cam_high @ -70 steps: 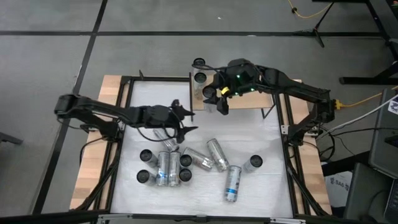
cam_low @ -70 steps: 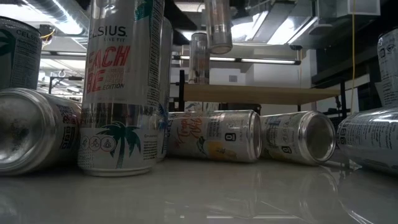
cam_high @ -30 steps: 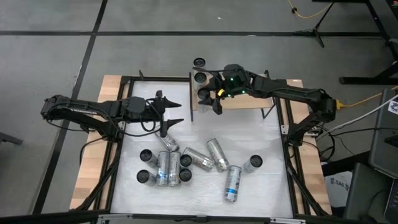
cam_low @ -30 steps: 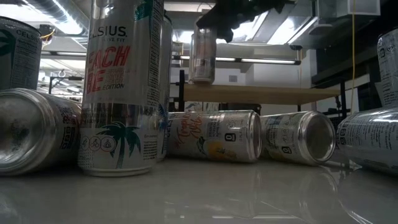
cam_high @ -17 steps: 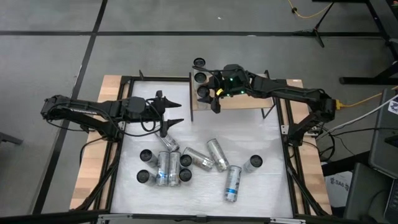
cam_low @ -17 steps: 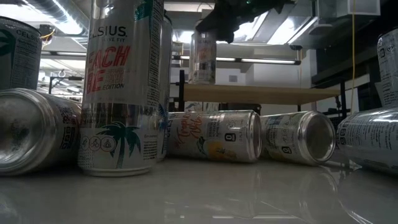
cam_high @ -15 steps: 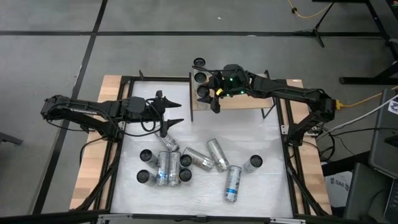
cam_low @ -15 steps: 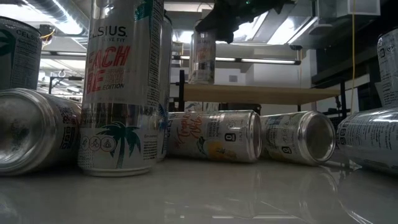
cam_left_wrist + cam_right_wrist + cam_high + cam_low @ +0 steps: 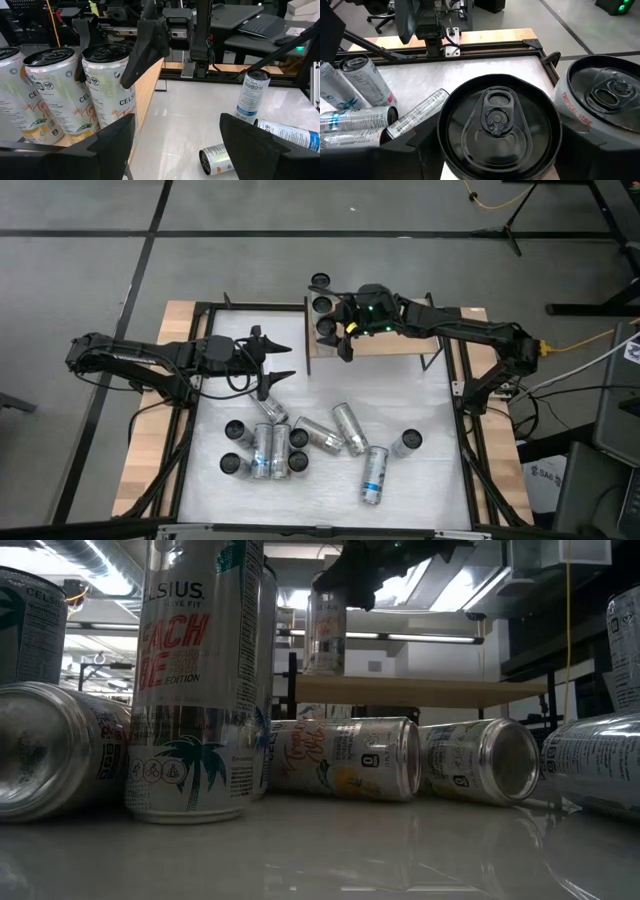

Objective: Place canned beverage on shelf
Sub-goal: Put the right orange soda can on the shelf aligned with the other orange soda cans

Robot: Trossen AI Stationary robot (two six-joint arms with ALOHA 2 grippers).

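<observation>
I am looking down on a white tabletop (image 9: pixel 400 395) with a small wooden shelf (image 9: pixel 400 342) at its far edge. Three cans stand upright in a row along the shelf's left end. My right gripper (image 9: pixel 338 332) sits directly over the nearest of them, the can (image 9: pixel 327 330) I am placing. From the right wrist camera I see its black lid (image 9: pixel 498 125) filling the space between my jaws, with a neighbour can (image 9: pixel 603 97) just beside it. I cannot tell whether the jaws have let go or are gripping the can; they sit close on either side of it. From table height, the can (image 9: pixel 325 630) appears to rest upright on the shelf board (image 9: pixel 420 690).

My left gripper (image 9: pixel 277 364) waits over the tabletop, left of the shelf, jaws partly open and holding nothing.

My judgement: this can is as good as placed; what is left is to free the jaws fully and lift away without tipping the row. Many more cans (image 9: pixel 300 445) remain on the tabletop nearer me, some upright, some lying on their sides, so most of the job is ahead.
</observation>
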